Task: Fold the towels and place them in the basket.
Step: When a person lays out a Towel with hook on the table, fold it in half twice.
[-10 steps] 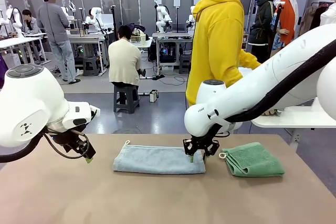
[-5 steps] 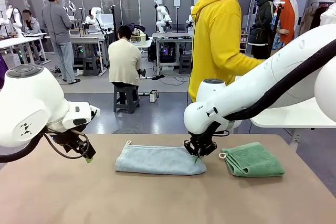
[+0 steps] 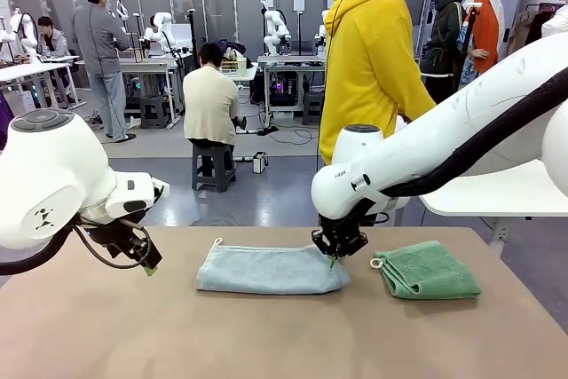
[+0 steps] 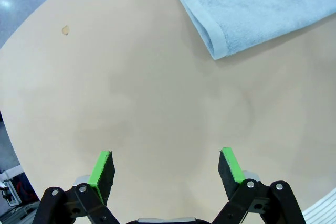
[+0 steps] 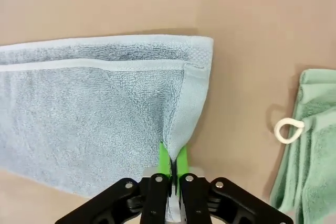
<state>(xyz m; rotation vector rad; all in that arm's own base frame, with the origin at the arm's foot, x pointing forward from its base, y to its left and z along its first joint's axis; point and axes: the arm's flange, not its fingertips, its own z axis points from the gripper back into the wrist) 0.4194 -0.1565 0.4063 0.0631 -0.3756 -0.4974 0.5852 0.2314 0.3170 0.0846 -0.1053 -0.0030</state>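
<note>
Now right end effector (image 5: 172, 167) pinching grey-blue towel (image 5: 94, 114) edge, left end effector (image 4: 165, 167) wide, empty.

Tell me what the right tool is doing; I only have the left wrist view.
Observer: The right tool is shut on the near corner of the pale grey-blue terry towel, lifting it slightly.
Operator: Report where the other towel is.
Observer: The mint green folded terry towel lies on the brown table, apart from the grey-blue one, on the robot's right.
Operator: Check the person.
Observer: A person in a yellow hoodie stands at the far side, hands off the towels.
</note>
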